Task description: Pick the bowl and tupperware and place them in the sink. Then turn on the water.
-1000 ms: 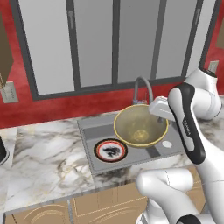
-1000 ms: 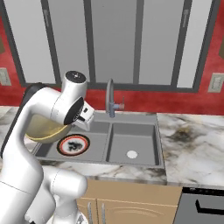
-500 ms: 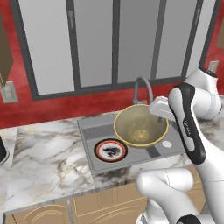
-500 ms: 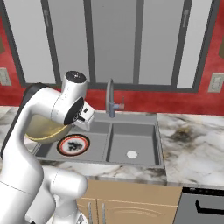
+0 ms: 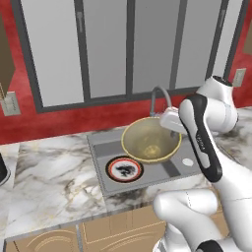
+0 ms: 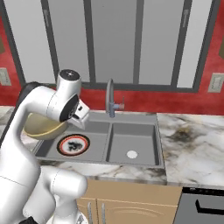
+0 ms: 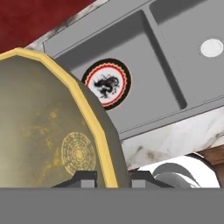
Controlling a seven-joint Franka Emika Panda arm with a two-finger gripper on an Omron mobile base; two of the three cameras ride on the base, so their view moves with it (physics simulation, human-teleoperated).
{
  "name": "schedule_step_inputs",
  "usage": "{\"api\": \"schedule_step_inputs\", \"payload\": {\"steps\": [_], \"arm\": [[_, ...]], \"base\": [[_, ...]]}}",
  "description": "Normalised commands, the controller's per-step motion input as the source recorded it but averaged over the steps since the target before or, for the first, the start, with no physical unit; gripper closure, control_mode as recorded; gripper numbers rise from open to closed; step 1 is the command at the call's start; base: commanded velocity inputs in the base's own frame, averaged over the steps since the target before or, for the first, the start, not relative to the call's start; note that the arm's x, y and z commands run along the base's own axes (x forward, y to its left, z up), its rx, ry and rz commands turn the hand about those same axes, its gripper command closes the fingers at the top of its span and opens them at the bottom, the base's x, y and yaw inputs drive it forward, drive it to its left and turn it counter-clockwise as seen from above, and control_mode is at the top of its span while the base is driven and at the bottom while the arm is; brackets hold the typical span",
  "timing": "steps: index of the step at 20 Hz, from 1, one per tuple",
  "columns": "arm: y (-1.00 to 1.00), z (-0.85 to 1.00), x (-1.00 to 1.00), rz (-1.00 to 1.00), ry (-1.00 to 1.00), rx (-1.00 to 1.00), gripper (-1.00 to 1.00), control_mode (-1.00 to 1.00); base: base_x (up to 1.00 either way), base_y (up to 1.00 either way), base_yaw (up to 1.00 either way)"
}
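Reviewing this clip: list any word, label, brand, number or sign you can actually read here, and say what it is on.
No readable text anywhere.
Plate in the sink: a dark blot-like mark inside a red ring, no letters.
Bowl, held at its rim by the gripper: a faint round stamped pattern on its floor, too blurred to read.

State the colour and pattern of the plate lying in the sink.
The plate is white with a red ring, a black outer edge and a dark mark at its centre; the hand view shows it best.
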Motion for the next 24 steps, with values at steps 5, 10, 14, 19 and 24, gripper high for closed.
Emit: {"api": "schedule_step_inputs", "payload": {"steps": [5, 10, 14, 19, 24], "arm": [[0.74, 0.00, 0.64, -0.30, 0.18, -0.06, 1.00, -1.00], [0.41, 0.00, 0.47, -0.23, 0.15, -0.01, 1.00, -1.00], [-0.01, -0.01, 0.14, -0.07, 0.05, 0.00, 1.00, -1.00], [-0.10, -0.13, 0.00, 0.00, -0.02, 0.00, 1.00, -1.00], [-0.02, -0.35, 0.00, 0.00, -0.08, -0.02, 1.00, -1.00]], "base": [[0.00, 0.00, 0.00], [0.00, 0.00, 0.00], [0.00, 0.00, 0.00], [0.00, 0.00, 0.00], [0.00, 0.00, 0.00]]}}
